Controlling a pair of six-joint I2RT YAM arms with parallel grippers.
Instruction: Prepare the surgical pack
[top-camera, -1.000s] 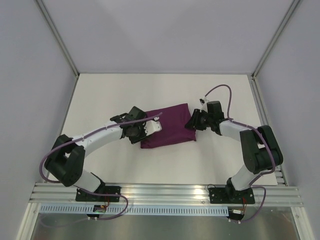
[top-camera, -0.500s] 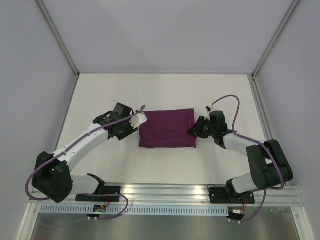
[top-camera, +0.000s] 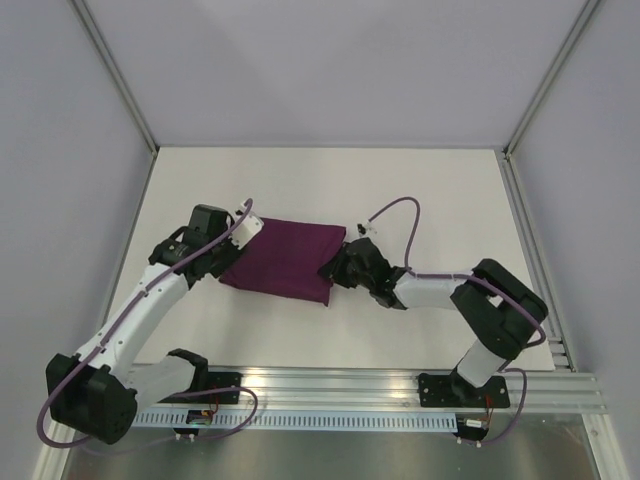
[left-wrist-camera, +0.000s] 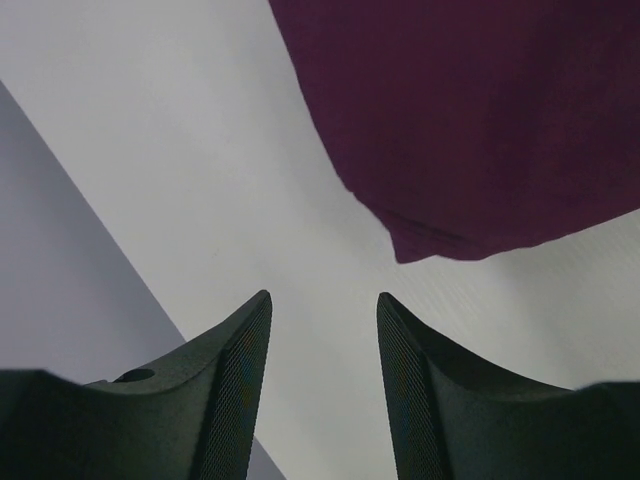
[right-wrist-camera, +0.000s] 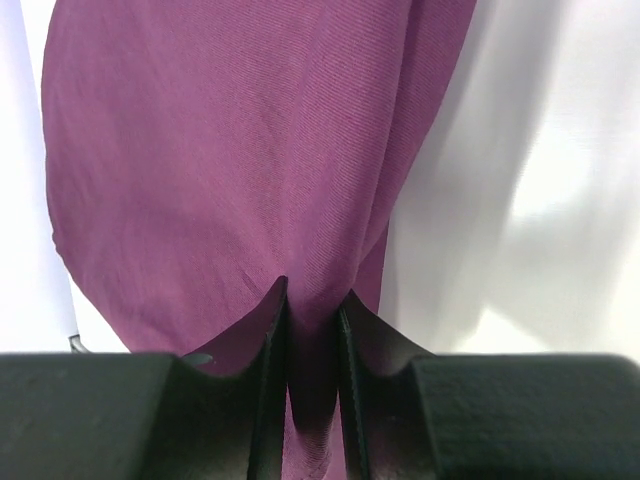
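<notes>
Aluminium rail (top-camera: 330, 385) at the near edge carries both arm bases. Beyond it, on the white table (top-camera: 420, 190), you find the surgical pack (top-camera: 285, 262) as a purple folded bundle, lying flat a little left of the middle. Its long axis goes from left to right but is slightly turned, so the right end lies a bit nearer to the arm bases than the left end. Your right gripper (right-wrist-camera: 310, 292) has its fingers pressed together on a fold of the cloth at the right short edge. Your left gripper (left-wrist-camera: 322, 300) is at the left end with its fingers apart. A corner of the bundle is just ahead of the tips, with bare table between.
</notes>
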